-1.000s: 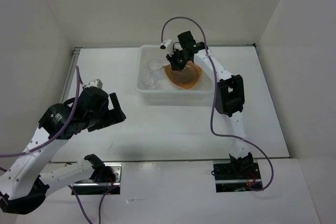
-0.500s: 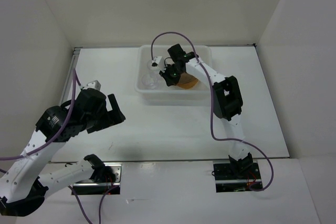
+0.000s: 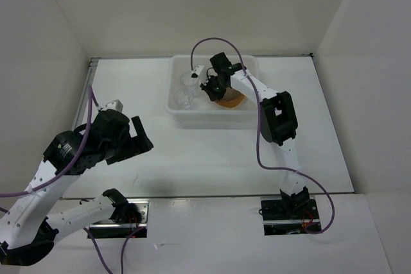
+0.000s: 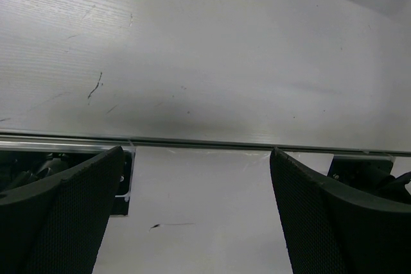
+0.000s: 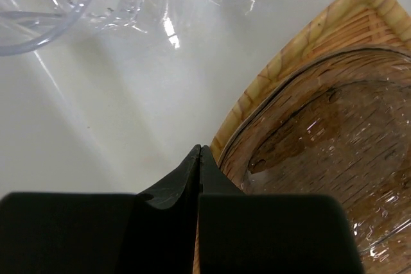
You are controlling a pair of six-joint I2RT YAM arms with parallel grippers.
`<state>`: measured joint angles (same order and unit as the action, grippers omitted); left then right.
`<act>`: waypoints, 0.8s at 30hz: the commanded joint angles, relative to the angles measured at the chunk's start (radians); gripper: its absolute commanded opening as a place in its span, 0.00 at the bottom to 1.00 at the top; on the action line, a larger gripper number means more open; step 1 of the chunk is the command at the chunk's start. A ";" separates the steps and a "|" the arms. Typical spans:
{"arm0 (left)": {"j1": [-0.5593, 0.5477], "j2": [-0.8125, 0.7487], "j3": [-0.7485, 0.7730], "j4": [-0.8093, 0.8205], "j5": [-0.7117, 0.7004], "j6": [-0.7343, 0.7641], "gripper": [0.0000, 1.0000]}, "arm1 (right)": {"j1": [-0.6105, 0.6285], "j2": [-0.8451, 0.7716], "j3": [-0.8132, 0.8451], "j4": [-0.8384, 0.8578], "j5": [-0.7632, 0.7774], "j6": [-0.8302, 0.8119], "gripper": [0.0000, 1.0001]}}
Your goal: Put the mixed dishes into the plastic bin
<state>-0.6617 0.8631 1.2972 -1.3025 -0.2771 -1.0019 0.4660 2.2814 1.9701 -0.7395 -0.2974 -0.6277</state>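
White, faintly translucent plastic bin (image 3: 192, 115). Orange-tan tray (image 5: 302, 49) in a fine woven pattern, paler straw along the rim. Smoky brown, see-through saucer (image 5: 334, 152). 2 clear, colourless tumbler cups (image 5: 38, 4) with bright glints. White worktop (image 3: 192, 152), faintly scuffed. Black left end effector (image 4: 196, 155) with a fine mesh texture; plain black right end effector (image 5: 200, 152). Purple cables (image 3: 259, 149).

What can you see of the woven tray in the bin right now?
The woven tray is tan-orange and made of basket-like strips, with a raised rim and a rounded corner. It lies on the floor of the white bin, in its right half. A smoky translucent saucer sits inside it. The shut right gripper hovers with its tips at the tray's rim; I cannot tell whether they touch. The clear cups stand apart from it.
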 commanded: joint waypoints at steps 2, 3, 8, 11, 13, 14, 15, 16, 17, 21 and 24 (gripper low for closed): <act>0.001 -0.016 -0.018 0.003 0.016 -0.027 1.00 | -0.020 0.035 0.053 0.049 0.069 0.008 0.00; 0.001 -0.025 -0.018 0.003 0.016 -0.027 1.00 | -0.030 0.035 0.053 0.049 0.069 0.008 0.00; 0.001 -0.035 -0.018 0.003 0.016 -0.027 1.00 | -0.041 0.035 0.062 0.040 0.047 0.017 0.00; 0.001 -0.035 -0.029 0.003 0.016 -0.037 1.00 | -0.050 0.014 0.062 0.052 0.047 0.017 0.00; 0.001 -0.035 -0.038 0.003 0.016 -0.037 1.00 | -0.050 0.013 0.062 0.052 0.072 0.026 0.00; 0.001 -0.035 -0.038 0.003 0.016 -0.037 1.00 | -0.050 0.013 0.062 0.061 0.081 0.026 0.00; 0.001 -0.035 -0.038 0.003 0.016 -0.037 1.00 | -0.050 0.013 0.062 0.061 0.090 0.026 0.00; 0.001 -0.035 -0.038 0.003 0.016 -0.037 1.00 | -0.050 0.013 0.072 0.061 0.090 0.026 0.00; 0.001 -0.035 -0.038 0.003 0.016 -0.037 1.00 | -0.050 0.013 0.072 0.061 0.090 0.026 0.00; 0.001 -0.035 -0.016 0.003 0.016 -0.037 1.00 | -0.069 -0.039 0.096 0.039 0.035 0.083 0.00; 0.001 -0.044 -0.004 0.003 -0.010 -0.026 1.00 | -0.078 -0.138 0.108 0.014 -0.041 0.150 0.13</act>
<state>-0.6617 0.8333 1.2671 -1.3045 -0.2710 -1.0252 0.4042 2.2841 2.0167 -0.7238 -0.2638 -0.5541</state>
